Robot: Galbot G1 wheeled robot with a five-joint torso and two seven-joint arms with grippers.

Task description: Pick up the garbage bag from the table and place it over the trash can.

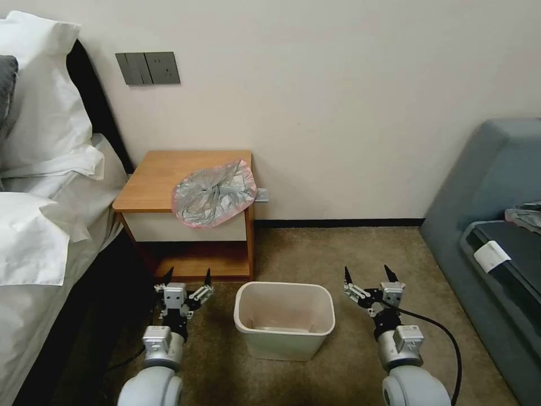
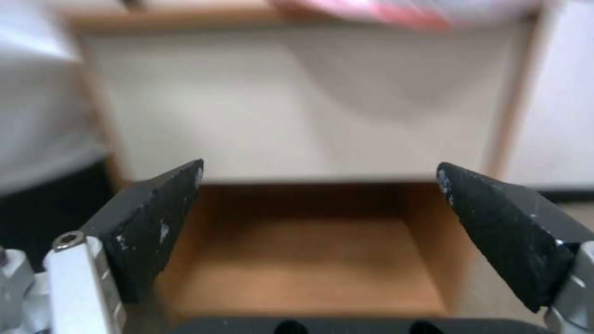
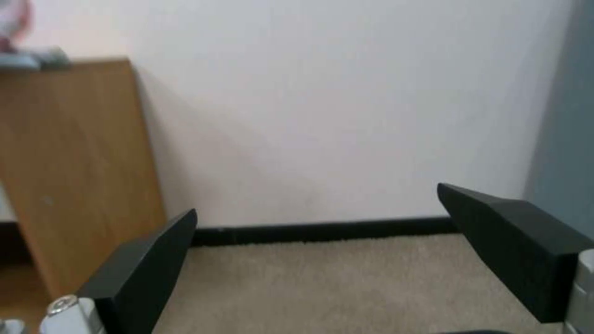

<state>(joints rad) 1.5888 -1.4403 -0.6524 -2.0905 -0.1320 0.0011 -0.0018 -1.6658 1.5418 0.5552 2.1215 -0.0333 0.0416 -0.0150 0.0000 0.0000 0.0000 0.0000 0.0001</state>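
- Bed (image 1: pixel 34 304): white sheets, just beside the left gripper (image 1: pixel 187 276) on its outer side, running back toward the wall.
- White pillows (image 1: pixel 45 101): stacked at the head of the bed, well ahead of the left gripper.
- Grey pillow (image 1: pixel 7 84): partly in frame, beside the white ones.
- Headboard (image 1: pixel 93 96): dark, behind the pillows.
- Switch panel (image 1: pixel 147 68): grey, on the wall (image 1: pixel 338 84), high and far ahead of the left gripper.
- Baseboard (image 1: pixel 338 223): black strip, straight ahead of the right gripper (image 1: pixel 367 273).
- Carpet (image 1: pixel 349 254): tan, under both grippers.
- Sofa (image 1: pixel 484 186): grey-blue, near the right gripper's outer side.
- Paper slip (image 1: pixel 491 255): white, on a dark flat item on the sofa.
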